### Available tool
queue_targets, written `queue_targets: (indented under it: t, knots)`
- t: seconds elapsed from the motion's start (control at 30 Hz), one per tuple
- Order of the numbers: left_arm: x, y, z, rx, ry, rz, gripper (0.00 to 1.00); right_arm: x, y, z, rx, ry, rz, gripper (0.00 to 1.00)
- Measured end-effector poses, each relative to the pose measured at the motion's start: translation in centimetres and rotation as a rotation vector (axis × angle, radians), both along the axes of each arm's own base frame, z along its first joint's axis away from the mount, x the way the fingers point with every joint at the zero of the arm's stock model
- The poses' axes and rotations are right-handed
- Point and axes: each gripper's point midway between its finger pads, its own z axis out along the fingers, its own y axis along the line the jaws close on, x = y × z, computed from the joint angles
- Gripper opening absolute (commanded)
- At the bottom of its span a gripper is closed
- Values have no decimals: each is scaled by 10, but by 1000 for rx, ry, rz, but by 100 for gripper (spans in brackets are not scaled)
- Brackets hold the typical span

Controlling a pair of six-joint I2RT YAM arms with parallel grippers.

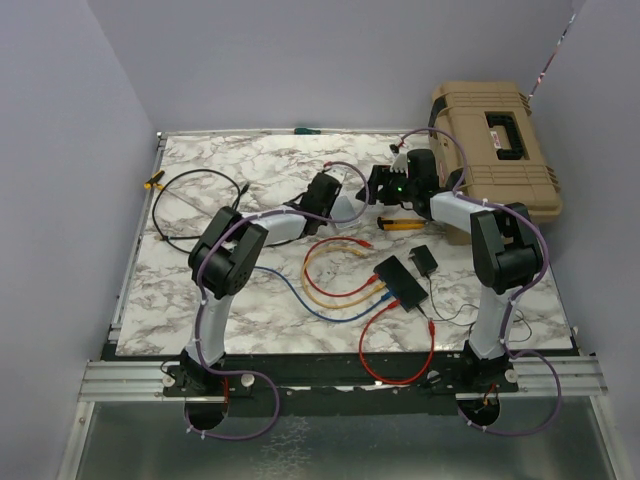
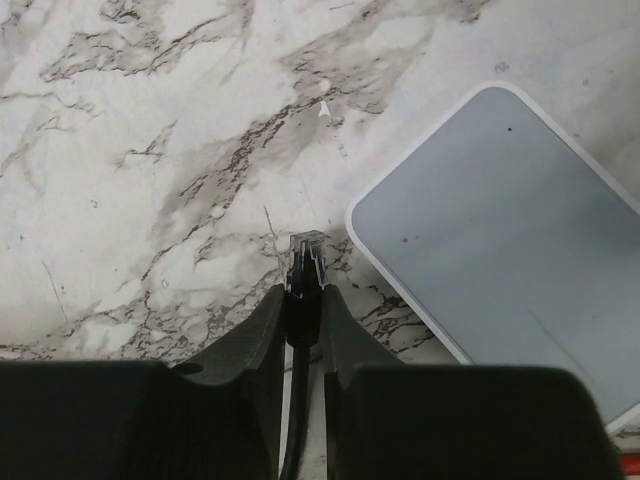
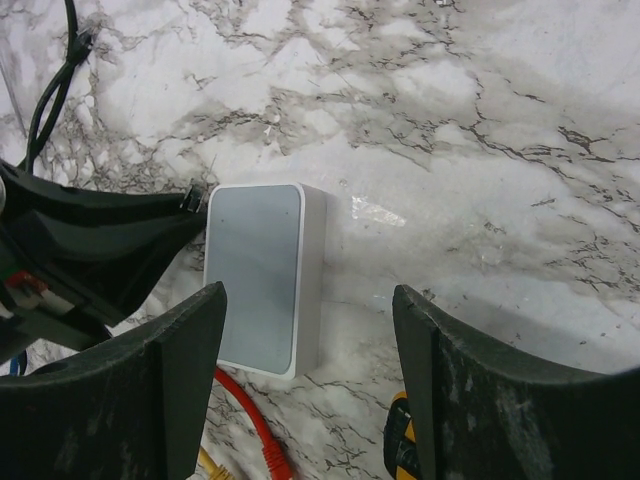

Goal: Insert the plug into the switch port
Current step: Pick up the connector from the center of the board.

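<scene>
the left gripper [image 2: 303, 308] is pinched together on a clear plastic plug [image 2: 307, 258] at the end of a thin black cable [image 2: 296, 420]. its dark fingers [image 2: 262, 330] grip just behind the plug body, so the tip sticks out ahead, free to enter a socket. just to the plug's right lies a small grey-white rounded box [image 2: 500, 230], which is not the target. the right gripper [image 3: 307, 293] hangs over that same box with its fingers wide apart and nothing held, perhaps placed to steady things if needed. the flat black rectangular switch [image 1: 400, 281] sits well apart from both, nearer the arm bases on the white marble-patterned table [image 1: 250, 160], with coloured cables [image 1: 350, 293] running to one long edge. the plug probably has to be carried there and lined up with a spare socket. which socket is free is too small to tell.
</scene>
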Motion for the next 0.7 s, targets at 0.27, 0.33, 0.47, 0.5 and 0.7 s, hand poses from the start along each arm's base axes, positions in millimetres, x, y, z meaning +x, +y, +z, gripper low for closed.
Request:
queue_targets:
  t: [0.27, 0.33, 0.47, 0.5, 0.7]
  knots:
    - [11, 7, 0, -124, 44, -32, 0, -4, 5, -4, 17, 17, 33, 71]
    - [11, 6, 0, -158, 65, -68, 0, -3, 7, -6, 21, 23, 41, 71]
    - [10, 3, 0, -213, 96, -143, 0, -3, 10, -6, 32, 27, 60, 71]
    - [9, 2, 0, -226, 105, -168, 0, -3, 11, -5, 34, 28, 63, 71]
    - [4, -4, 1, -270, 135, -263, 0, 8, 17, 1, 45, 16, 83, 71]
